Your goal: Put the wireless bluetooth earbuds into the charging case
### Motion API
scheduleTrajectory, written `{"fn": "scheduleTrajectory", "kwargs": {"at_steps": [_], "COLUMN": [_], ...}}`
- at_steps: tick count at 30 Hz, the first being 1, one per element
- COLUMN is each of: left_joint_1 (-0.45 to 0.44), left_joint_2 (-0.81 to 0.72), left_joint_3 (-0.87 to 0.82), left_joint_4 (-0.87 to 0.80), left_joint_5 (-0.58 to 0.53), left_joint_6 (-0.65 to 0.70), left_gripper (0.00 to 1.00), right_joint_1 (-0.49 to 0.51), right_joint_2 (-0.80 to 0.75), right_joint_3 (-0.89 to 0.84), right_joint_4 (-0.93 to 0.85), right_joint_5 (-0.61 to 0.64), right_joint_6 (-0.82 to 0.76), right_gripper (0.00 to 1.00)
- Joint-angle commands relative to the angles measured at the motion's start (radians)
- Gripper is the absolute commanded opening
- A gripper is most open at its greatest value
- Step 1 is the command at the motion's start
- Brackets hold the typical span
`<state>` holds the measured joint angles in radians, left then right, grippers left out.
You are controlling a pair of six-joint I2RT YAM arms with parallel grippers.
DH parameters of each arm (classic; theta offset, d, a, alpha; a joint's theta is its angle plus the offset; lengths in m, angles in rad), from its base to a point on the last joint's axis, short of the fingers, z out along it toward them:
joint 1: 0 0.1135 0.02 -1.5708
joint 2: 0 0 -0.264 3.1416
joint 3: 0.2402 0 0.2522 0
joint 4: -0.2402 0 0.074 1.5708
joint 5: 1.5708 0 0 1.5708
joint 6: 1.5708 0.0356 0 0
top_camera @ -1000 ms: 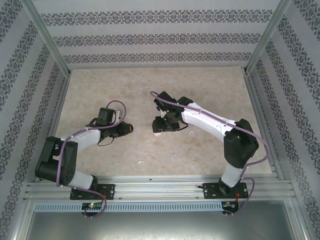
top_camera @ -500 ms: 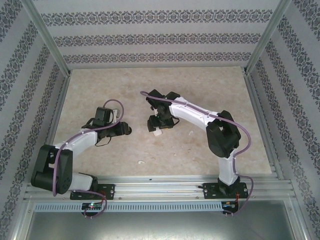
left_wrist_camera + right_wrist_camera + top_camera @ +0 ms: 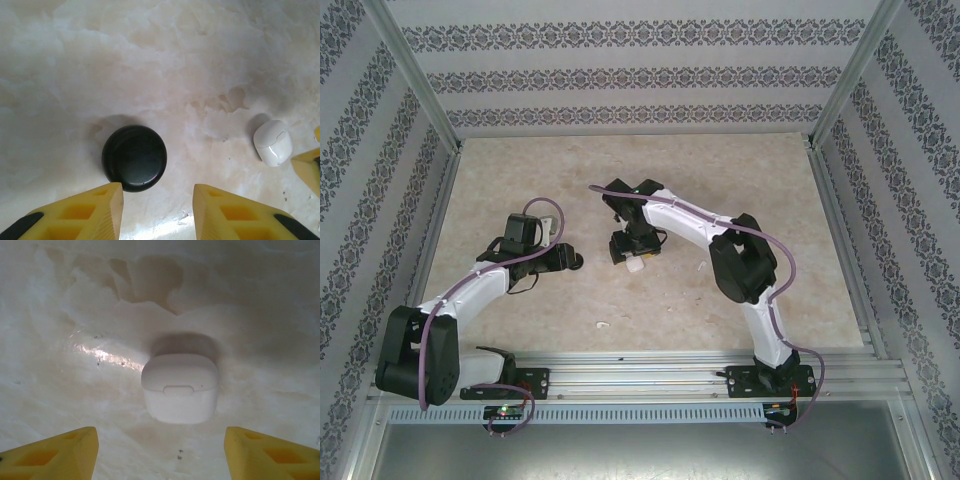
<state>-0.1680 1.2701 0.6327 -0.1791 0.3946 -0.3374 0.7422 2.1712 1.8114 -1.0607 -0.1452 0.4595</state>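
Charging case [image 3: 180, 390], smooth white rounded-square plastic, rests on marbled tabletop [image 3: 50, 315].

Left arm [image 3: 470, 288] and right arm [image 3: 688, 222]: white links, black joints, a purple cable [image 3: 552, 204] along each, black base plates [image 3: 506, 385]. Left gripper [image 3: 157, 191] fingers [image 3: 92, 212] are yellow, wedge-shaped and hollow-cored.

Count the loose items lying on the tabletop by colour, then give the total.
White: 3, the larger rounded white piece at mid-table, the small white piece to its right and the small white piece nearer the front edge.
Black: 1, the round black piece.
Total: 4
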Motion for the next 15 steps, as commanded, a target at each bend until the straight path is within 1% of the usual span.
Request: {"fn": "scheduleTrajectory", "kwargs": {"at_steps": [1, 5, 8, 15], "left_joint_1": [0.010, 0.009, 0.009, 0.010], "left_joint_2": [-0.016, -0.018, -0.030, -0.072], "left_joint_3": [0.008, 0.004, -0.001, -0.013], "left_joint_4": [-0.031, -0.023, -0.025, -0.026], "left_joint_5": [0.038, 0.059, 0.062, 0.066], "left_joint_6": [0.029, 0.028, 0.041, 0.052], "left_gripper": [0.41, 0.40, 0.41, 0.41], "right_joint_1": [-0.003, -0.003, -0.006, -0.009], "right_joint_2": [0.035, 0.045, 0.062, 0.102], "right_joint_3": [0.036, 0.043, 0.056, 0.064], "right_joint_4": [-0.045, -0.038, -0.044, -0.033], "right_joint_5": [0.032, 0.065, 0.084, 0.066], "right_joint_6": [-0.023, -0.019, -0.023, -0.025], "right_gripper": [0.67, 0.68, 0.70, 0.71]}}
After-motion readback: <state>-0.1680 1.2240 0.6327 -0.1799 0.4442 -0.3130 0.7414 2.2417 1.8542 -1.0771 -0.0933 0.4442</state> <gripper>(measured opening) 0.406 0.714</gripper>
